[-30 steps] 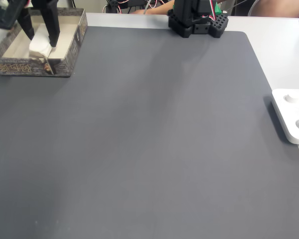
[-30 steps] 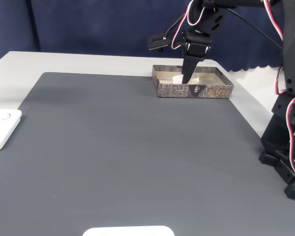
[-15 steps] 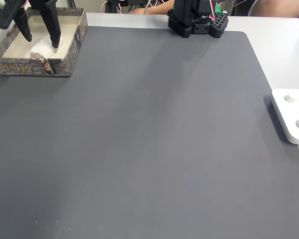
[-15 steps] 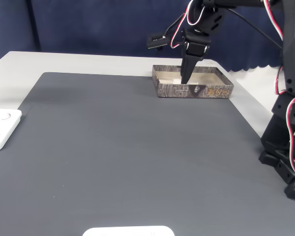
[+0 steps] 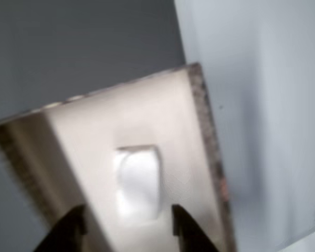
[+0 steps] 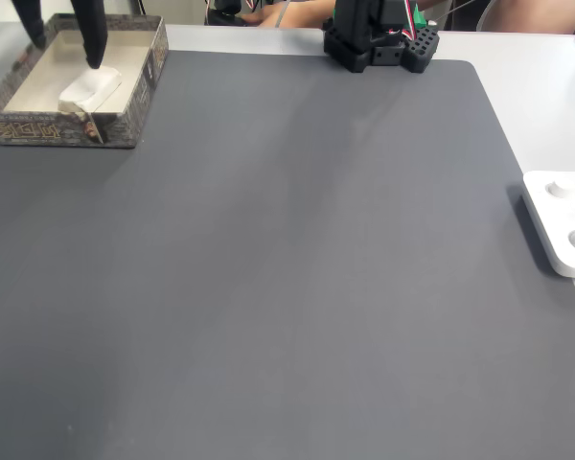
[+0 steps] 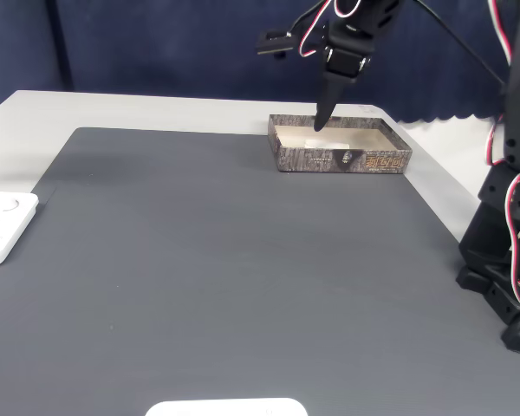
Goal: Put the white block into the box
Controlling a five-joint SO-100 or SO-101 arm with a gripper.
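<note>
**Block lay in box, open fingers above it**

The white block (image 6: 88,89) lay flat on the floor of the box (image 6: 142,96), clear of the walls. The gripper (image 5: 127,223) hung above it, jaws spread wider than the block and holding nothing. The dark mat (image 6: 297,268) stretched bare from the box to a white plate (image 6: 563,222) at its far edge.

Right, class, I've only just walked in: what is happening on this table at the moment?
A single robot arm is working over the box at the corner of the dark mat. The white block lies on the box floor, free of the arm. The end effector hangs open above it, with neither of its fingers touching the block. As things lie, the block is in the box.
</note>
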